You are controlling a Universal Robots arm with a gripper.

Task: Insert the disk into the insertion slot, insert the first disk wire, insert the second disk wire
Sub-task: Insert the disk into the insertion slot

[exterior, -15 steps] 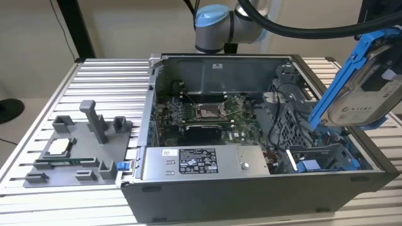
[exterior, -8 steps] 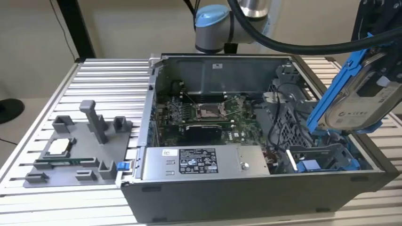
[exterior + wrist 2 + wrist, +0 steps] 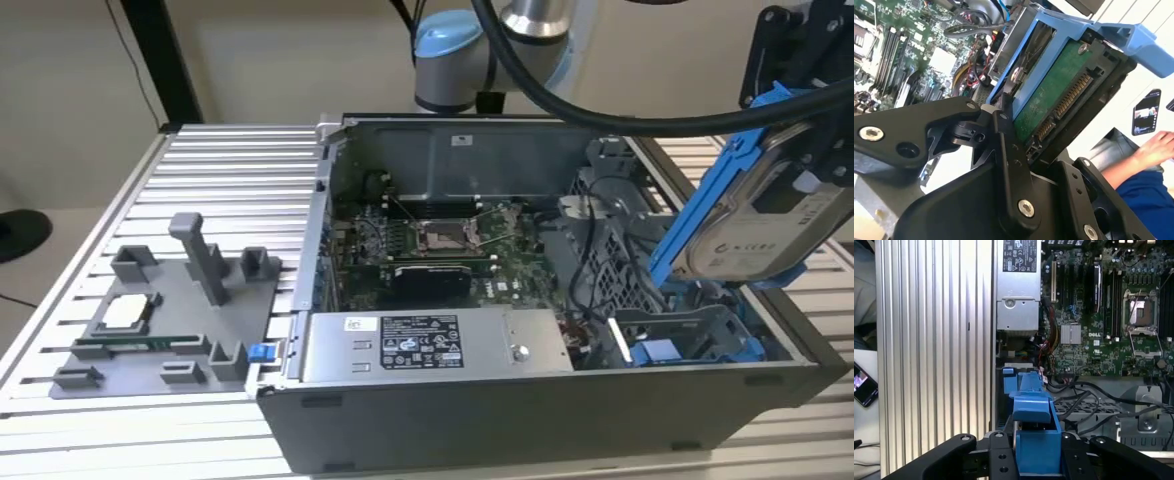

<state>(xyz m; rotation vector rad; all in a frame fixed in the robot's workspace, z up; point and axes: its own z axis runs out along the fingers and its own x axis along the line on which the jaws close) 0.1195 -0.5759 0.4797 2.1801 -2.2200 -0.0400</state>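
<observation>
The disk (image 3: pixel 763 225), a silver drive with a pale label in a blue carrier frame, hangs steeply tilted above the open computer case's end at the exterior view's right. My gripper (image 3: pixel 805 150) is shut on its upper end. Below it lies the insertion slot (image 3: pixel 687 345), a grey bay with blue rails. In the second wrist view the disk's green circuit board (image 3: pixel 1054 95) shows between the black fingers (image 3: pixel 1010 142). The first wrist view looks down the blue carrier (image 3: pixel 1034 437) to the bay's blue tab (image 3: pixel 1008 372). Black cables (image 3: pixel 1081 390) lie beside the bay; which are the disk wires I cannot tell.
The case (image 3: pixel 534 420) stands on a ribbed aluminium table (image 3: pixel 227 170). Inside are a motherboard (image 3: pixel 441 235), a labelled grey power supply (image 3: pixel 427 345) and a perforated cage (image 3: pixel 607 260). A grey fixture (image 3: pixel 174 320) holds parts at the exterior view's left. A person's hand (image 3: pixel 1159 147) and a phone (image 3: pixel 864 385) are nearby.
</observation>
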